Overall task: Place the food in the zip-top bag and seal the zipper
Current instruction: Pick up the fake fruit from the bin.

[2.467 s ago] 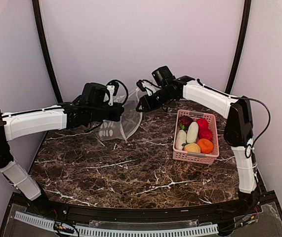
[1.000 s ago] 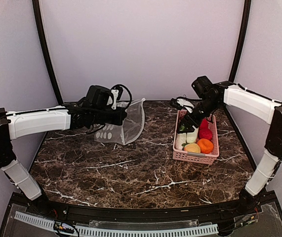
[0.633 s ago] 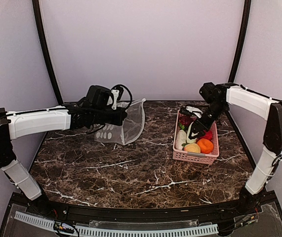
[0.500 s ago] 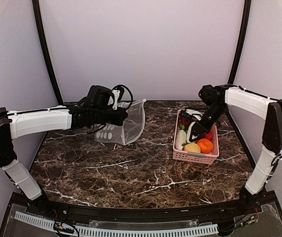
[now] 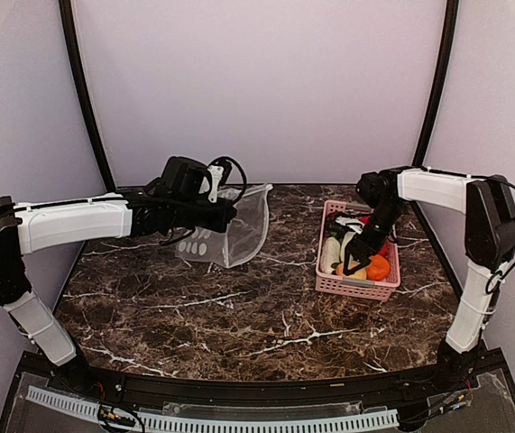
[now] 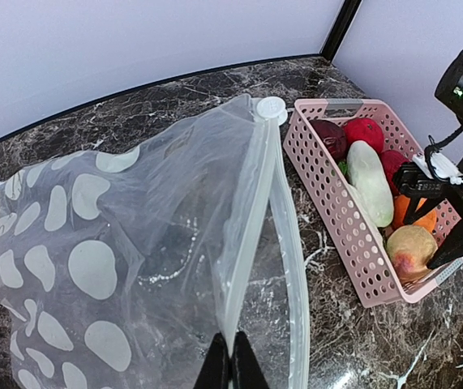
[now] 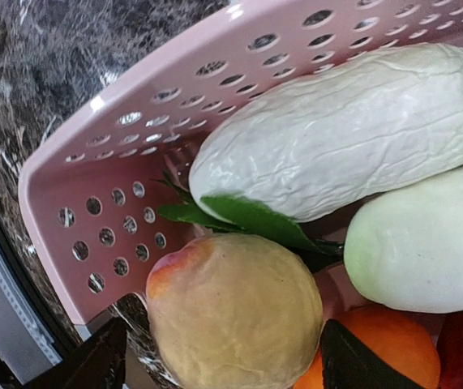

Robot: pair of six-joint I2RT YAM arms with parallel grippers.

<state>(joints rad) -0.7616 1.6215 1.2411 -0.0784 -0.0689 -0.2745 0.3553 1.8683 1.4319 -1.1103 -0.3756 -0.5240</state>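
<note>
Straddling the yellowish piece (image 7: 235,320) now, right pincer (image 5: 354,260) lower in basket (image 7: 117,121).

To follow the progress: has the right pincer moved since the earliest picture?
Yes. The right pincer moved rightward, from outside the pink basket to above its yellowish piece.

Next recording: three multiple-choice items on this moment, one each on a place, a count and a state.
1. Where is the food? A) inside the bag B) in the basket C) held in the air
2. How many white radishes show? A) two B) one C) four
3. The left tool is: A) open over the basket B) open beside the bag C) shut on the bag's edge
Key: B, all pieces lie in the basket; A, two lie side by side; C, its tips pinch the mouth strip.
</note>
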